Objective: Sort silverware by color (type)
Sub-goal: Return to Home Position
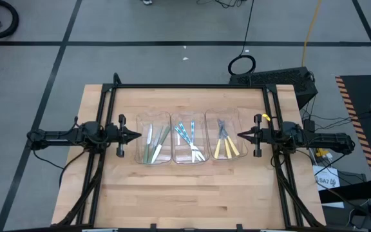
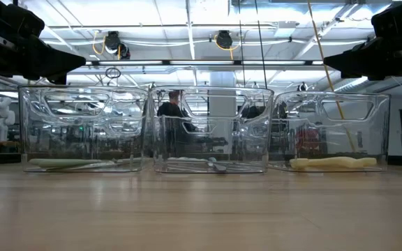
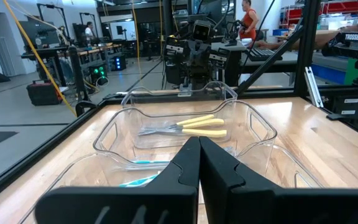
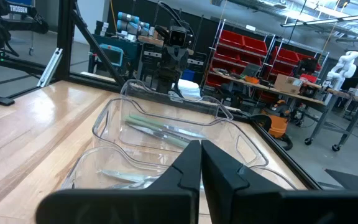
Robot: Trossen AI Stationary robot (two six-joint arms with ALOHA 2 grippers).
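On the wood table (image 1: 192, 193), no loose pieces showed. All silverware (image 1: 193, 152) was binned: green handles (image 1: 153, 145) in left bin (image 1: 154, 115), blue handles (image 1: 185, 134) in middle bin (image 1: 189, 115), yellow handles (image 1: 228, 149) in right bin (image 1: 223, 113). Sort looked done. Flanking the bins, left gripper (image 1: 137, 136) and right gripper (image 1: 240, 135) sat pinched closed, empty.

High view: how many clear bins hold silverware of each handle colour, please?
Green-handled silverware: 1 bin, the left bin
Light-blue-handled silverware: 1 bin, the middle bin
Yellow-handled silverware: 1 bin, the right bin
Total: 3 bins; single pieces overlap too much to count.
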